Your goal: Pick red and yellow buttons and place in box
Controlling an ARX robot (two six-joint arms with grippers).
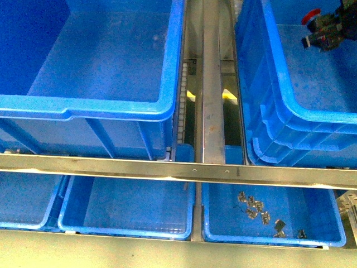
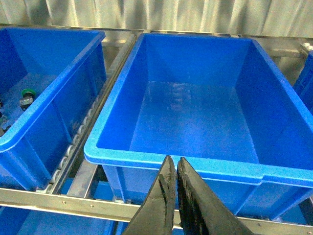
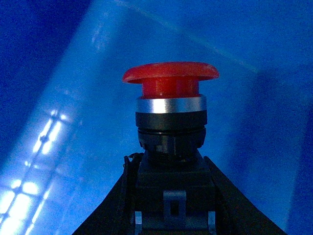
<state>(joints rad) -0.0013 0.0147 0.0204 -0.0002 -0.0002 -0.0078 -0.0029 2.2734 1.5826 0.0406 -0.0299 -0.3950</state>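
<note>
My right gripper [image 1: 326,30] hangs at the far right, inside the box [image 1: 312,117], a deep blue crate with a doubled rim. It is shut on the black body of a red button [image 3: 170,81], whose red mushroom cap [image 1: 310,17] points away from the wrist. In the right wrist view the right gripper [image 3: 168,164] clamps the body from both sides, with the box's blue inside [image 3: 73,98] behind it. My left gripper [image 2: 175,164] is shut on nothing, just before the near rim of an empty single-rimmed blue crate [image 2: 195,164]. It does not show in the front view. No yellow button is in view.
A single-rimmed crate [image 1: 111,109] fills the left of the front view. A metal rail [image 1: 178,168] crosses below it, and a metal divider [image 1: 213,84] separates the crates. Shallow blue trays [image 1: 128,223] lie underneath; one [image 1: 329,237] holds small metal clips [image 1: 262,212]. Another crate [image 2: 49,117] holds a green-capped switch [image 2: 27,95].
</note>
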